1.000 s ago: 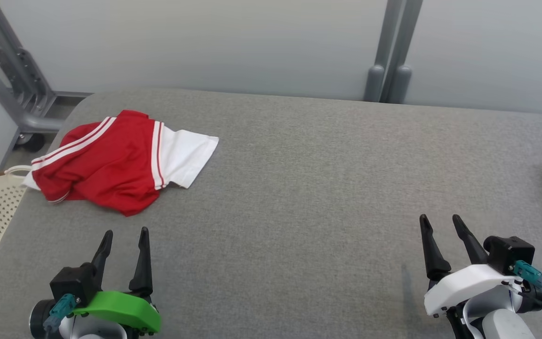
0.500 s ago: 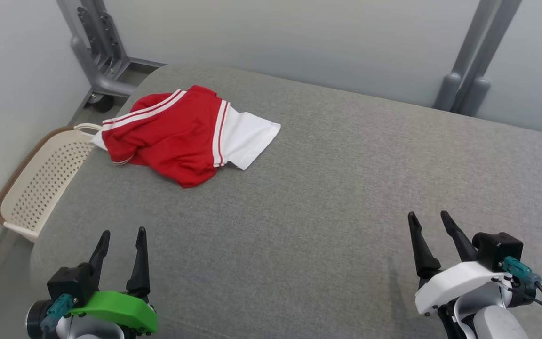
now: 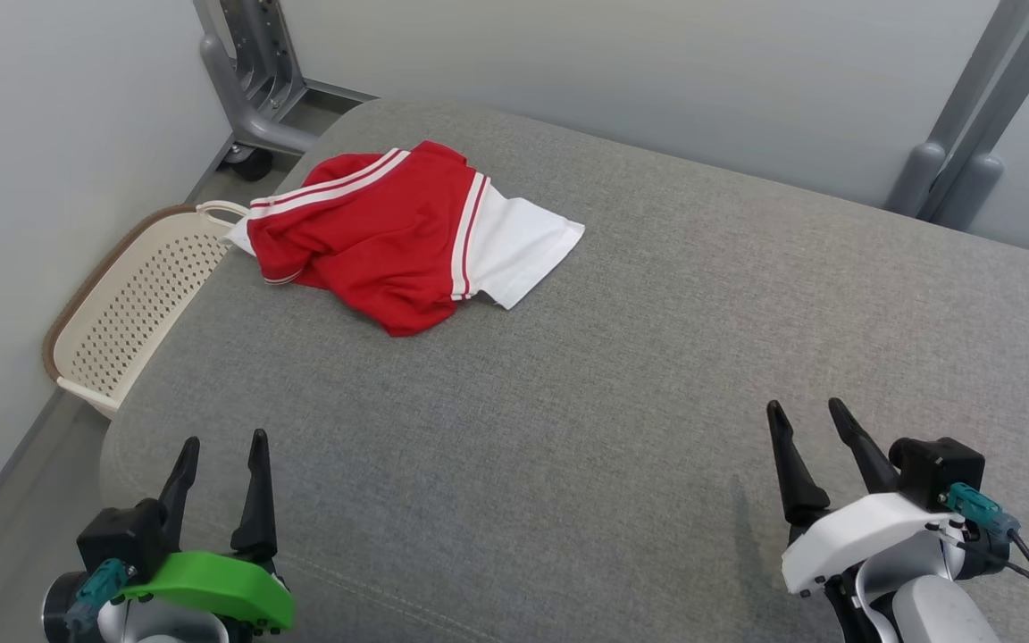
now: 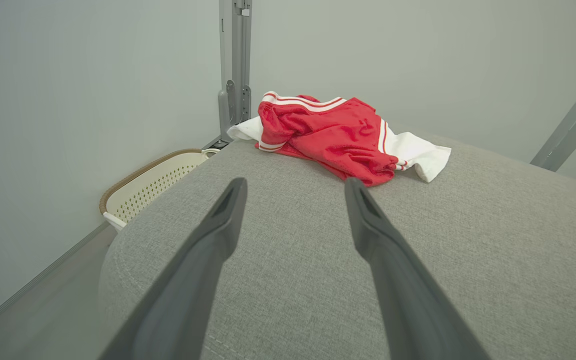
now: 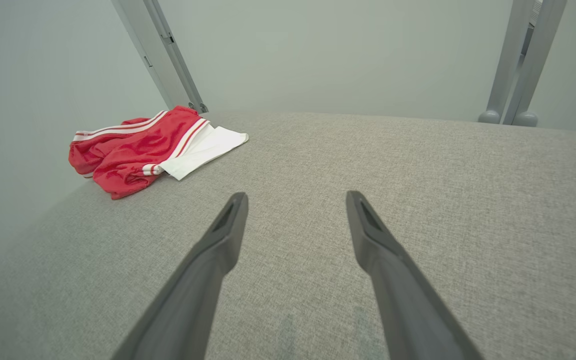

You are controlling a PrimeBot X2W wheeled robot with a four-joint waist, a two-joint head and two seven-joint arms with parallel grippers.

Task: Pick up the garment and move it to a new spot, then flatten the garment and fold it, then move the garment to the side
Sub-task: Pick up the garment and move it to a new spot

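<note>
The head camera has swung left since the earlier picture; nothing on the grey fabric-covered desk (image 3: 568, 402) has itself shifted. The crumpled red-and-white cloth garment (image 3: 389, 241) lies well ahead of the left hand (image 3: 223, 438), untouched. Left hand and right hand (image 3: 806, 405) stay spread, empty.

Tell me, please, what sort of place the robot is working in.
Probably a robotics test room set up for laundry folding: a grey fabric-covered table, a red-and-white garment on it, a perforated basket beside it, and bare walls with a wheeled metal frame.
</note>
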